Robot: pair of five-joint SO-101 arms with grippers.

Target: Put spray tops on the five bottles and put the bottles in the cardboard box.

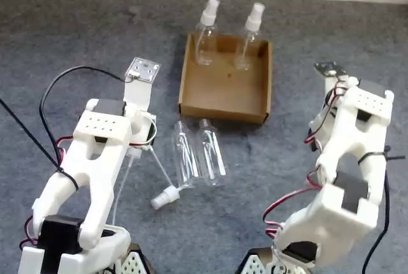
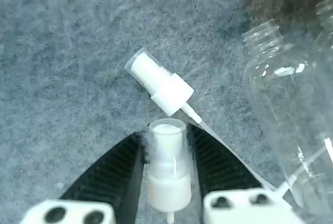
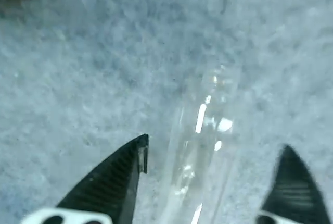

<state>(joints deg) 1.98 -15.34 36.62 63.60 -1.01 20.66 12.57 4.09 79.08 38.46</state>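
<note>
High view: the cardboard box (image 1: pixel 223 92) sits at the far centre of the grey mat (image 1: pixel 76 32); two capped bottles, the left one (image 1: pixel 206 35) and the right one (image 1: pixel 248 38), stand upright at its far wall; two open bottles (image 1: pixel 185 156) lie side by side just near of the box, necks toward it; a loose spray top (image 1: pixel 164 197) lies at their near end, its tube running to the right; the left arm (image 1: pixel 95 159) stands on the left, the right arm (image 1: pixel 350 159) on the right.

Left wrist view: the left gripper (image 2: pixel 165 135) is clamped on a held spray top (image 2: pixel 166 156), nozzle end outward; the loose spray top (image 2: pixel 158 86) lies just beyond the fingertips; one open bottle (image 2: pixel 283 99) lies beside it.

Right wrist view: the right gripper (image 3: pixel 214 146) is spread wide, one finger on each side of a clear bottle (image 3: pixel 205 130) lying on the mat; neither finger touches it.
</note>
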